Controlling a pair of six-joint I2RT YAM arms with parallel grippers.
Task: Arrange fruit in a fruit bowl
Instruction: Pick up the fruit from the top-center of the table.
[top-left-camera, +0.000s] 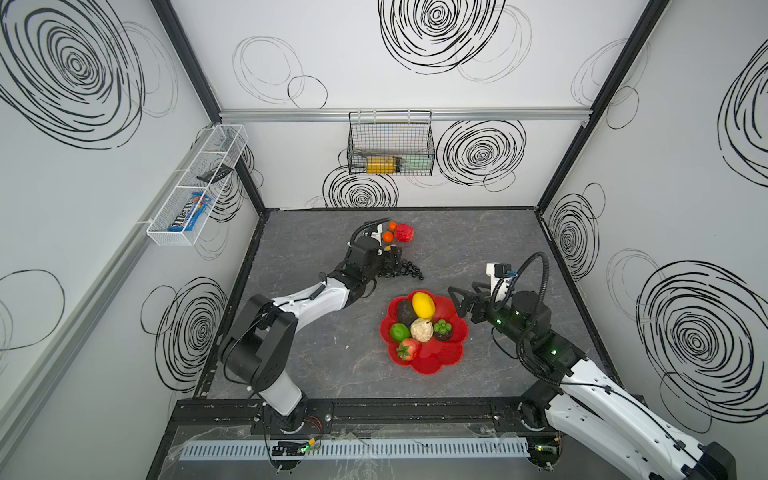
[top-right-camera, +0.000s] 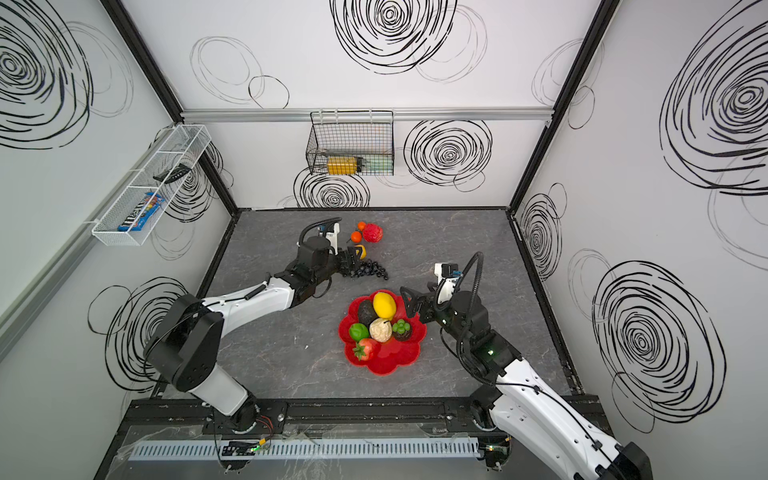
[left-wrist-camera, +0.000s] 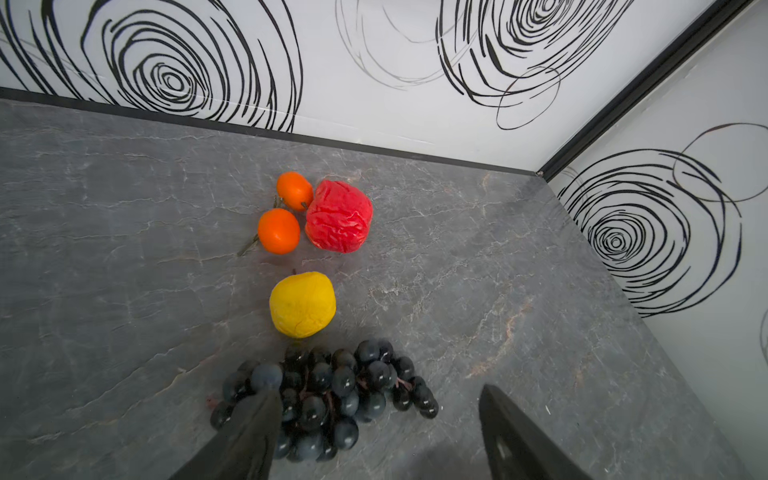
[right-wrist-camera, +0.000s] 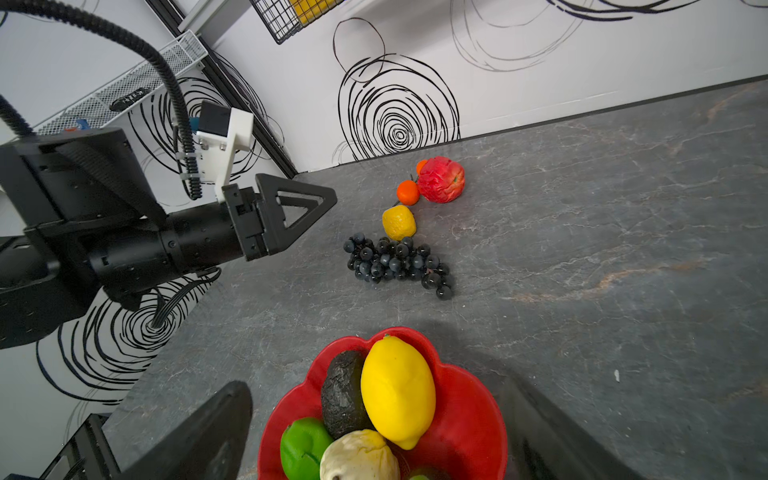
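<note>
Left wrist view: left pincer (left-wrist-camera: 378, 392) spread wide, empty, hovering over the grape bunch (left-wrist-camera: 328, 399) lying on the worktop (left-wrist-camera: 124, 249) near the bowl (top-left-camera: 436, 361); bunch looks light, floppy, slick-berried, so judged best pinched across its thick middle, not a lone berry.

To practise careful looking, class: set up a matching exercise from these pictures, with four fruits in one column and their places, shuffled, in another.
Fruits
1 grape bunch
2 strawberry
3 red apple
4 small lemon

Places
a in the red bowl
b right beside the two tangerines
c by the open left gripper
d between grape bunch and tangerines

Pairs: 1-c, 2-a, 3-b, 4-d
</note>
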